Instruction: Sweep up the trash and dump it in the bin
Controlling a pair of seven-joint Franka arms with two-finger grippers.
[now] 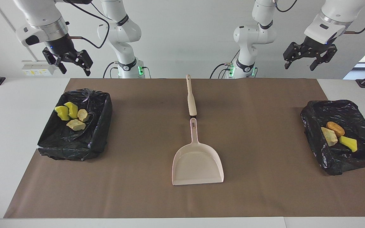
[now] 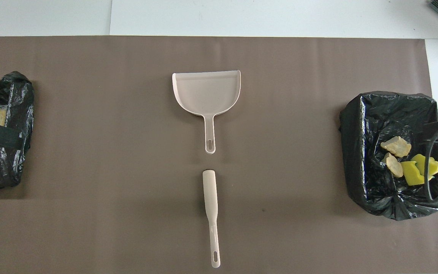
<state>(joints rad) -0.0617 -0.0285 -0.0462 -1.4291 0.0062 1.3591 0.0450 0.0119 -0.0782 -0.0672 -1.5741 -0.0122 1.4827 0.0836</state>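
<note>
Hanging high with jaws spread and nothing held, the left gripper (image 1: pixel 309 61) is over the bin (image 1: pixel 315 109) at its own end of the table, and the right gripper (image 1: pixel 71 65) over the other bin (image 1: pixel 105 107). The trash (image 1: pixel 71 115) lies inside both (four bits and three (image 1: pixel 337 134)). Dustpan (image 1: pixel 197 163) and brush (image 1: pixel 191 98) rest mid-mat.

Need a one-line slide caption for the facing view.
Beige plastic dustpan and brush lie mid-mat; trash lies in both black-lined bins; open grippers raised.
</note>
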